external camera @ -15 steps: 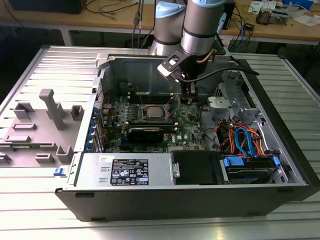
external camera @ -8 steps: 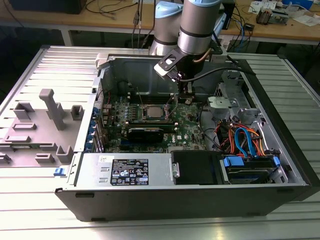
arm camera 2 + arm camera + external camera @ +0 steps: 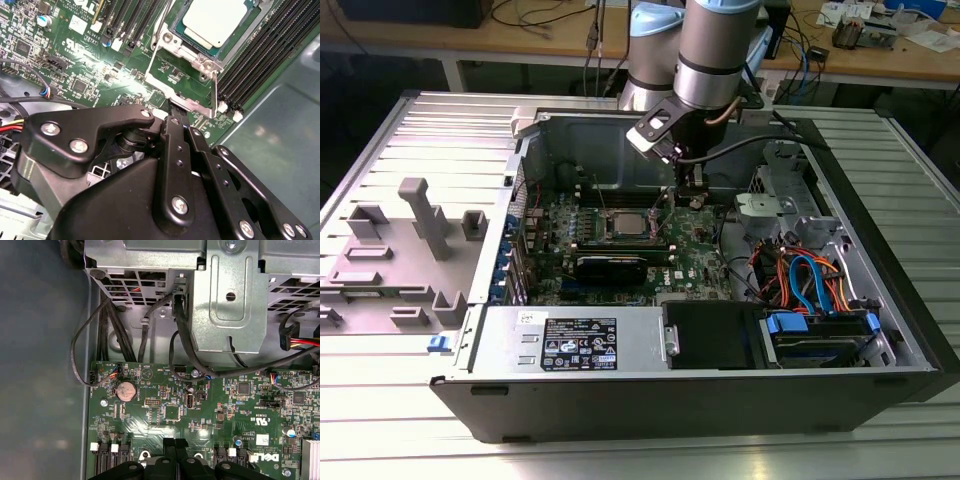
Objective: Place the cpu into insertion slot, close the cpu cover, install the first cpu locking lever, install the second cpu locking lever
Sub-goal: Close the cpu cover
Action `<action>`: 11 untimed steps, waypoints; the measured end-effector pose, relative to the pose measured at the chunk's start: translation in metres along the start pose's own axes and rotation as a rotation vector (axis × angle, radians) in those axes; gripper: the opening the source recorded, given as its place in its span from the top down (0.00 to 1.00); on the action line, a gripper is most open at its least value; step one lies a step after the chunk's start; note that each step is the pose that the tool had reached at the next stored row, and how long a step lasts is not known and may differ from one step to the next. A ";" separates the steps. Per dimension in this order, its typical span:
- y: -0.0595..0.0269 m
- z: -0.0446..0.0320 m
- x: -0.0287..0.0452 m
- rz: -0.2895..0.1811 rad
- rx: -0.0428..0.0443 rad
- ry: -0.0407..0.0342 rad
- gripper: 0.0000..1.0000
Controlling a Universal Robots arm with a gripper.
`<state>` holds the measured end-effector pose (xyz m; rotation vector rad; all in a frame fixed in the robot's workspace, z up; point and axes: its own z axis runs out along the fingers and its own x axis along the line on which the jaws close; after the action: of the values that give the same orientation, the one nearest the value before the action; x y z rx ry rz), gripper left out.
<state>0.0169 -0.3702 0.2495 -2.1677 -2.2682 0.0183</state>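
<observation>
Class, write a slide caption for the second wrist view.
Shut gripper close to the insertion slot, with the cpu seated inside.

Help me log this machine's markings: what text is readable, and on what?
Label on the power-supply box: print too small to read.
Motherboard: white printed codes and marks in the first wrist view, "DELL" readable, the rest too small to quote with confidence.
cpu top, second wrist view: no legible marking.

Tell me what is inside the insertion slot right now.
The cpu lies in the insertion slot, its dull silver top facing up. The slot's centre and the cpu's underside are covered by the cpu itself, so they cannot be seen.
</observation>
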 end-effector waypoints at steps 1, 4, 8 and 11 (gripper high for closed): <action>-0.0002 0.0000 0.0000 0.000 0.0000 0.0000 0.89; -0.0008 0.0000 0.0000 0.000 0.0000 0.0000 0.89; -0.0014 0.0000 0.0001 0.000 0.0000 0.0000 0.89; -0.0029 0.0000 0.0001 0.000 0.0000 0.0000 0.89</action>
<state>0.0140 -0.3702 0.2495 -2.1676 -2.2683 0.0183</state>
